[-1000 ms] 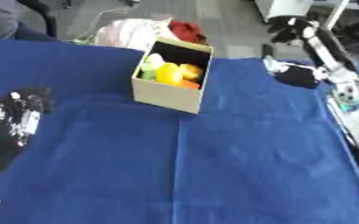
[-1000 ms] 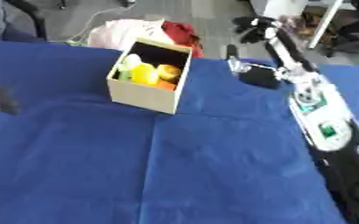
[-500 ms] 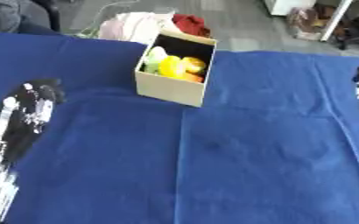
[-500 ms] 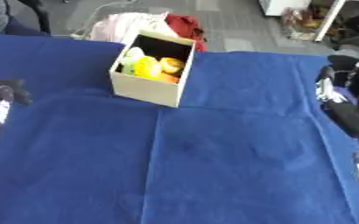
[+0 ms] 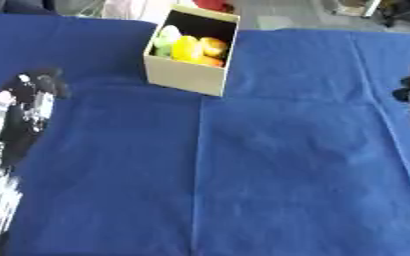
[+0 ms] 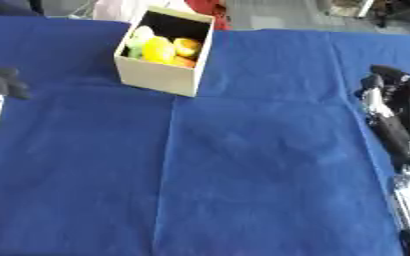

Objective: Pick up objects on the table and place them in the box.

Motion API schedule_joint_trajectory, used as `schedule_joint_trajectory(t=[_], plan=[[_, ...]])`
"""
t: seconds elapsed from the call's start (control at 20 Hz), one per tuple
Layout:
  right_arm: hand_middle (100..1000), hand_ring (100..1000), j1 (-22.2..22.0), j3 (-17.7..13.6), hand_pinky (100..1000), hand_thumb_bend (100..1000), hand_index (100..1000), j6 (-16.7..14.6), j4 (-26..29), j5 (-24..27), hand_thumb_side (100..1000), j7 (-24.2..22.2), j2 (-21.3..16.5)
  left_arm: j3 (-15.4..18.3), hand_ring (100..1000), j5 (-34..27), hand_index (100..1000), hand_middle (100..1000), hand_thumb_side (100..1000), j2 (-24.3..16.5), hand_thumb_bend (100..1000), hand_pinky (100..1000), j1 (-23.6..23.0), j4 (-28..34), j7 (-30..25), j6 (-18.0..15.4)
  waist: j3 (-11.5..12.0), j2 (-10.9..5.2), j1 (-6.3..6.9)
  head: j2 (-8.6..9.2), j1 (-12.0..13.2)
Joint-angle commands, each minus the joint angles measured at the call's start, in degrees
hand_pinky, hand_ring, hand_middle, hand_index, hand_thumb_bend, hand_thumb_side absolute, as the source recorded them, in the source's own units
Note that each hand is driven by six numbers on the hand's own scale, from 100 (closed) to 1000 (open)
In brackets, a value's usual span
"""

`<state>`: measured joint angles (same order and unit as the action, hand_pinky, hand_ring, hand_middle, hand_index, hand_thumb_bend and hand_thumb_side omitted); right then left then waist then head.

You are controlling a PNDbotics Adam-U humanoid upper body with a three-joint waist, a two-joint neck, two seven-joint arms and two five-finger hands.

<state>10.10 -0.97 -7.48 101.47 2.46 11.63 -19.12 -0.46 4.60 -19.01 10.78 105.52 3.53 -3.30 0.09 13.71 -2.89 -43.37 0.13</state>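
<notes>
Left eye view: a blue cloth covers the table (image 5: 270,175). The box (image 5: 191,50) stands at its far side, holding yellow and green things. The left hand (image 5: 33,95) rests empty at the left edge; I cannot tell its finger pose.

Right eye view: the right hand (image 6: 385,100) lies empty, fingers fairly straight. With nothing loose in sight, either arm swinging inward might knock the box.

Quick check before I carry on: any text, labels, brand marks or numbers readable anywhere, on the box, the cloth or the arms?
None can be read.
The box: plain beige walls, no print visible.
The blue cloth: bare, no markings.
The left hand and right hand: black with silver parts; any marking on them is too blurred to read.
</notes>
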Motion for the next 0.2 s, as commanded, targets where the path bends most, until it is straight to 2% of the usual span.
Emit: schedule_joint_trajectory(t=[0.05,0.2], plan=[[600,599,0.11,0.47,684,100,760,-0.12,1.53,0.05,519,-1.08,0.66,0.41,606,0.24,750,574,681,0.13,100,875,0.12,0.38,-0.05,-0.58,0.07,-1.65,0.91,-0.73,-0.51],[600,598,-0.25,0.69,685,100,761,-0.20,2.03,-0.88,519,-1.80,2.17,0.31,606,0.34,750,574,683,0.59,100,875,-0.24,0.17,-0.32,-0.87,0.01,-1.54,1.00,-0.75,-0.66]])
